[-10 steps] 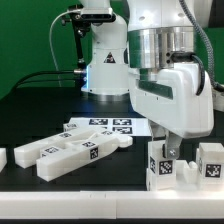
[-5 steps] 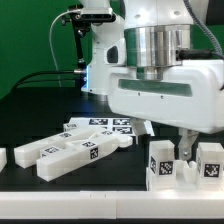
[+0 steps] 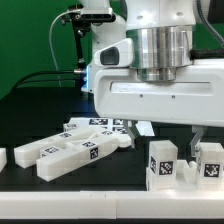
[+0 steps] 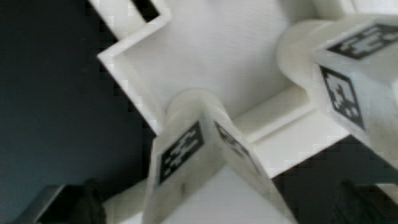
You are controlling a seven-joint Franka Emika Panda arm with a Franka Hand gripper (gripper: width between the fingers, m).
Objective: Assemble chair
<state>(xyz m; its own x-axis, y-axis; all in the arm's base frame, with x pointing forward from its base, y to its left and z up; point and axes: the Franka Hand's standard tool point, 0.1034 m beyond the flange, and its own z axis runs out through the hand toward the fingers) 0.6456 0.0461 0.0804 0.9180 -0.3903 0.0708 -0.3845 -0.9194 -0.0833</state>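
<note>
The chair's partly built block (image 3: 182, 162) stands at the exterior view's right, white with black tags on two upright posts. My gripper (image 3: 170, 136) hangs just above it, open, its dark fingers (image 3: 197, 138) spread wide on either side. In the wrist view a white tagged post (image 4: 210, 150) and a slab (image 4: 214, 70) fill the picture; the gripper (image 4: 221, 206) straddles the post with dark gaps on both sides, holding nothing. More white chair pieces (image 3: 70, 150) lie loose at the exterior view's left.
The marker board (image 3: 108, 125) lies flat behind the loose pieces. A small white piece (image 3: 3, 157) sits at the left edge. The arm's base (image 3: 105, 65) stands at the back on the black table, before a green backdrop.
The jaws have spread from a grip on the right-hand block to fully open, letting it go. The hand has turned; the block stays put.
</note>
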